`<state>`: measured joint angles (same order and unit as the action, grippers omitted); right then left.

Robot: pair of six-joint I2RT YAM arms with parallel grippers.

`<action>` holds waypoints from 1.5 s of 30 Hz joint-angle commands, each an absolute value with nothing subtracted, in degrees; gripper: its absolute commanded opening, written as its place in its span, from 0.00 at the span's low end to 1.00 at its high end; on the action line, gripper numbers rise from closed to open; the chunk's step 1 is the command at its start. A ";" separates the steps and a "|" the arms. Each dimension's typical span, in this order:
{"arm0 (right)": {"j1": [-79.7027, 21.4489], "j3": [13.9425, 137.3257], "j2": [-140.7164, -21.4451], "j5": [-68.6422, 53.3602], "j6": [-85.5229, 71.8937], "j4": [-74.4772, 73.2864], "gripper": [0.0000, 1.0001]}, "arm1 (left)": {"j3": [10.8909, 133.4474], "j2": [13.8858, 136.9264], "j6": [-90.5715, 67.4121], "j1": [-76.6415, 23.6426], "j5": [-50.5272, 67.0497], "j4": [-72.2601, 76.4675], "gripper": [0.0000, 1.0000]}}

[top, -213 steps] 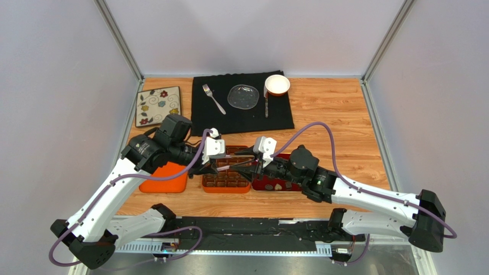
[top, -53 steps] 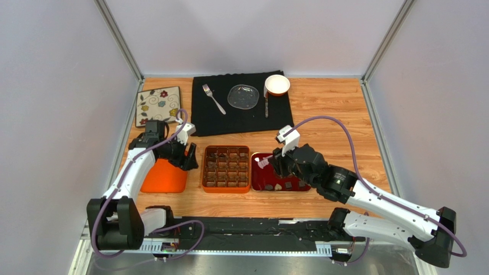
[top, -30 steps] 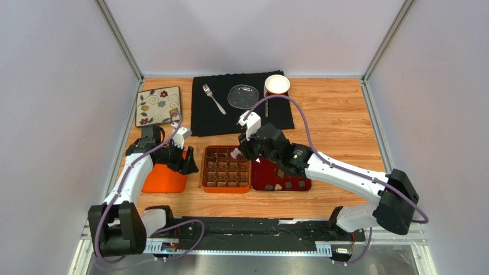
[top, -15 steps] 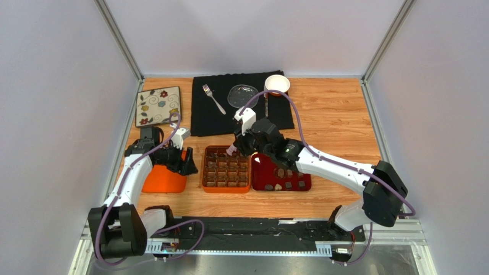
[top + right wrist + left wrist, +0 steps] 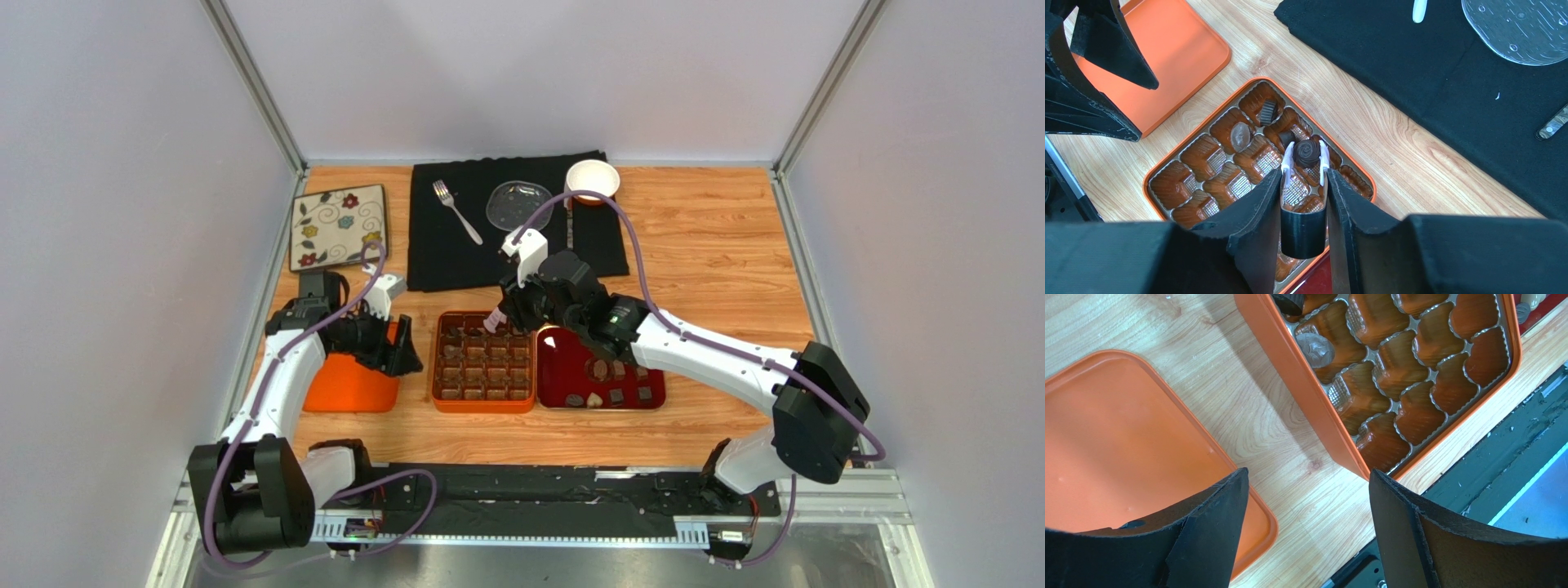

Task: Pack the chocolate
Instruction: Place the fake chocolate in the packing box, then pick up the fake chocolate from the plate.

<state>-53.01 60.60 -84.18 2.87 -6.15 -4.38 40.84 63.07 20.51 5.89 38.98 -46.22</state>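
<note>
Right wrist view: clamped on a pair of black tongs (image 5: 1303, 229) with white tips, both fingers of the right gripper (image 5: 1304, 184) pressed against its sides. Pinched between the white tips: one round chocolate (image 5: 1307, 153), dark, with a swirl on top. Held over the far side of the orange box (image 5: 1171, 174), above a cell of the brown liner; contact with that cell cannot be told. Lying in nearby cells: three other pieces (image 5: 1267, 111), two dark and one pale.

Left wrist view: fingers of the left gripper (image 5: 1306, 496) spread wide apart, gripping nothing. Positioned above the wooden table (image 5: 1247, 416), between the orange lid (image 5: 1118, 435) and the near-left edge of the box, with one finger over the lid's corner.

Top external view: box near the middle of the near table edge, lid to its left, red tray (image 5: 555, 374) just beside its right side. Scattered in the red tray: several loose pieces (image 5: 617, 396), dark and lighter brown. Farther back: black cloth (image 5: 528, 251) carrying a fork (image 5: 456, 211), a clear glass plate (image 5: 518, 206) and a white bowl (image 5: 593, 181); flowered plate (image 5: 336, 226) to the left of the cloth.
</note>
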 commanded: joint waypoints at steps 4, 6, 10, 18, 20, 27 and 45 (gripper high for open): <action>-52.91 61.79 -83.50 2.55 -6.59 -0.79 0.35 | 42.36 61.79 21.71 6.50 40.52 -47.11 0.80; -52.91 61.70 -83.23 2.72 -6.68 -0.88 0.35 | 42.36 61.79 21.80 6.59 40.43 -47.29 0.79; -52.82 61.61 -82.62 2.99 -6.68 -1.23 0.33 | 42.36 61.79 21.89 6.59 40.25 -47.37 0.79; -52.21 58.28 -75.42 4.57 -6.77 -4.74 0.32 | 42.71 61.96 22.15 6.77 40.43 -47.81 0.79; -51.95 55.83 -71.73 5.62 -7.03 -6.49 0.32 | 42.98 61.96 22.24 6.86 40.69 -47.90 0.79; -51.15 47.64 -59.16 9.66 -10.98 -14.05 0.33 | 43.50 62.14 22.24 6.86 40.87 -48.43 0.78; -51.06 39.99 -42.89 20.65 -19.95 -32.25 0.38 | 46.05 62.58 21.88 6.94 42.54 -50.27 0.77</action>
<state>-51.22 40.91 -43.92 17.63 -17.61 -30.02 43.77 63.07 20.93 6.46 40.53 -49.08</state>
